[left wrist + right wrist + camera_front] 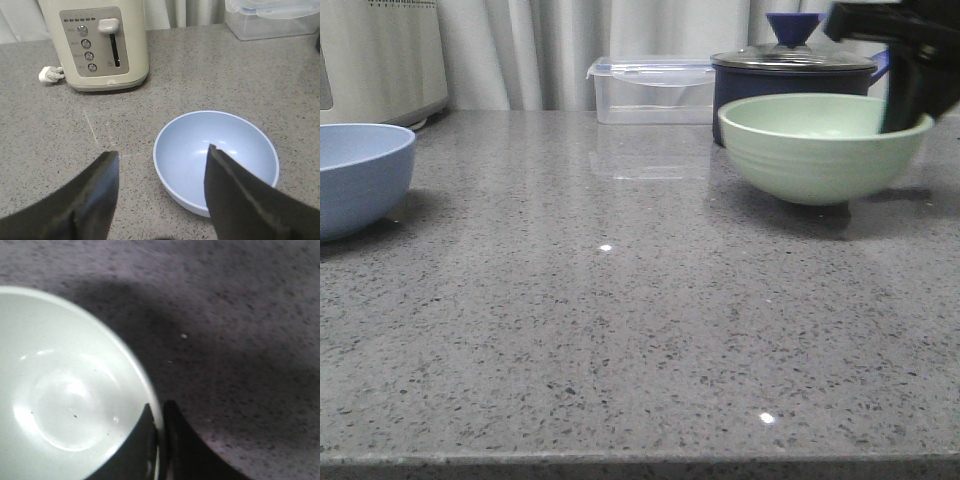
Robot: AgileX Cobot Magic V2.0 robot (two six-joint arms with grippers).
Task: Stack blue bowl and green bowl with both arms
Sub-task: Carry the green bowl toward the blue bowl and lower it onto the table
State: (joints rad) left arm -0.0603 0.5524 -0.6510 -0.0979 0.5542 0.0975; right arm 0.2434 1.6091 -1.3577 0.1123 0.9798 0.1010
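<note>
The blue bowl (360,175) stands on the grey counter at the far left. In the left wrist view my left gripper (161,150) hangs open above the blue bowl (200,145), one finger over its inside and the other over the counter beside it. The left gripper does not show in the front view. The green bowl (810,150) is at the right. My right gripper (910,110) is shut on its right rim, one finger inside and one outside. In the right wrist view the pale rim of the green bowl (65,390) is pinched in the right gripper (159,407).
A cream toaster (95,45) with its plug (50,75) stands behind the blue bowl, also in the front view as the toaster (380,60). A clear lidded container (650,90) and a dark navy lidded pot (790,70) stand at the back, the pot right behind the green bowl.
</note>
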